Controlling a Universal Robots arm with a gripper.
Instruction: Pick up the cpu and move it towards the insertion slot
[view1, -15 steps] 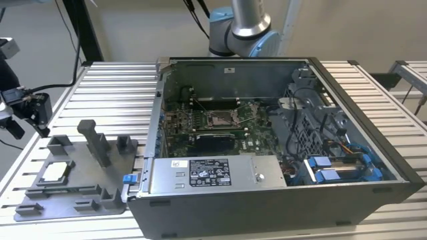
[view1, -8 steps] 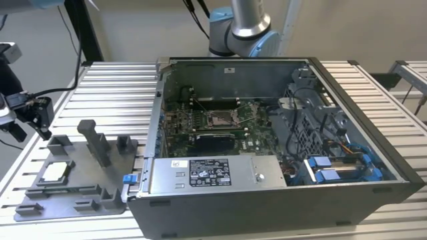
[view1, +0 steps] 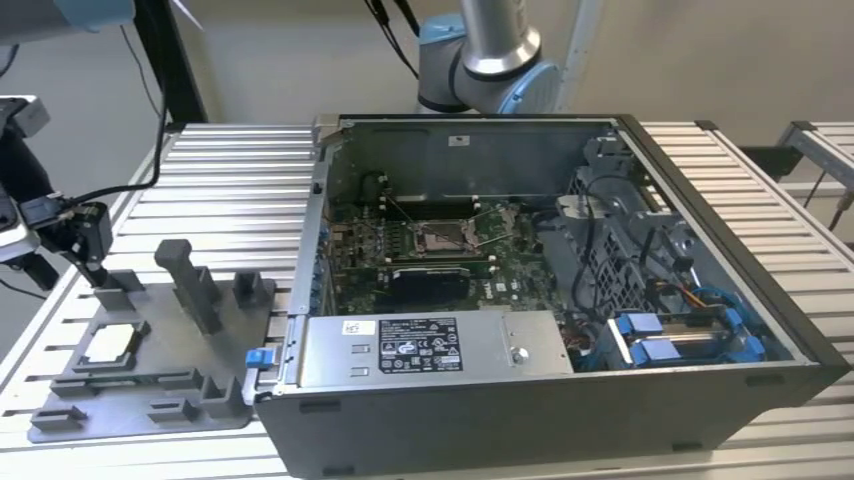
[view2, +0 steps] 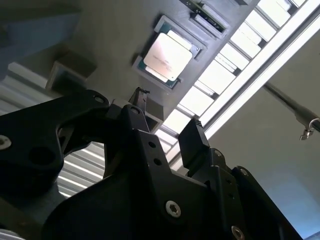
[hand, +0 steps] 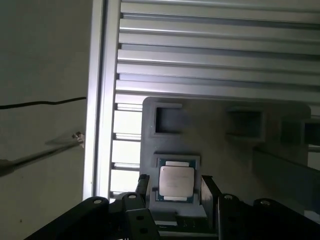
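The cpu (view1: 111, 342) is a pale square chip lying flat in a pocket of the grey fixture tray (view1: 147, 400), at the exterior view's left. My gripper (view1: 88, 262) hangs above the tray, clear of the chip. In the first wrist view the cpu (hand: 176, 182) shows between the two black fingers (hand: 207, 187), and my gripper (hand: 174, 181) is open around nothing. In the second wrist view the cpu (view2: 167, 54) lies beyond the open gripper (view2: 166, 112). The insertion slot (view1: 441, 237), a silver-framed socket, sits on the green board inside the open computer case.
The computer case (view1: 534, 390) has tall metal walls around the board, with a power supply (view1: 427, 345) at its front and blue-tabbed drive bays (view1: 667, 335) at the exterior view's right. Upright grey posts (view1: 187, 280) rise from the tray. The slatted aluminium table (view1: 227, 180) runs beneath.
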